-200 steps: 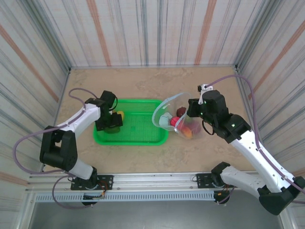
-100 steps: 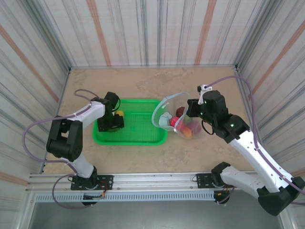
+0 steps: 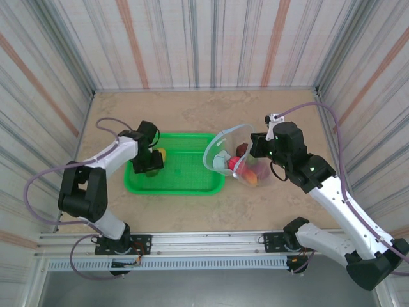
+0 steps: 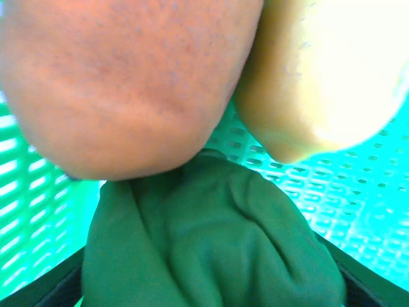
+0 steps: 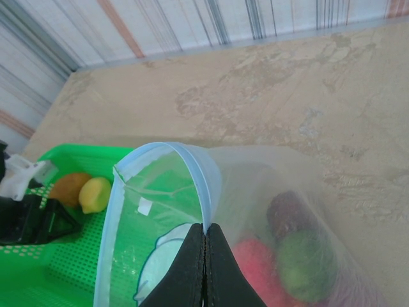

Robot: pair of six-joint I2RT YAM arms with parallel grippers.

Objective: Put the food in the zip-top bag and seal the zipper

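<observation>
Clear bag (image 5: pixel 255 173) is pinched at its rim by the right gripper (image 5: pixel 205 231), holding the mouth open, while the left gripper (image 3: pixel 151 164) straddles a green vegetable (image 4: pixel 211 243), grip unconfirmed.

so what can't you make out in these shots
Left wrist view: green food too close and blurred to identify; whether the left gripper grips it is unclear.
Right wrist view: bagged food hazy through the zip-top bag, cut off by the bottom edge; count unclear.
</observation>
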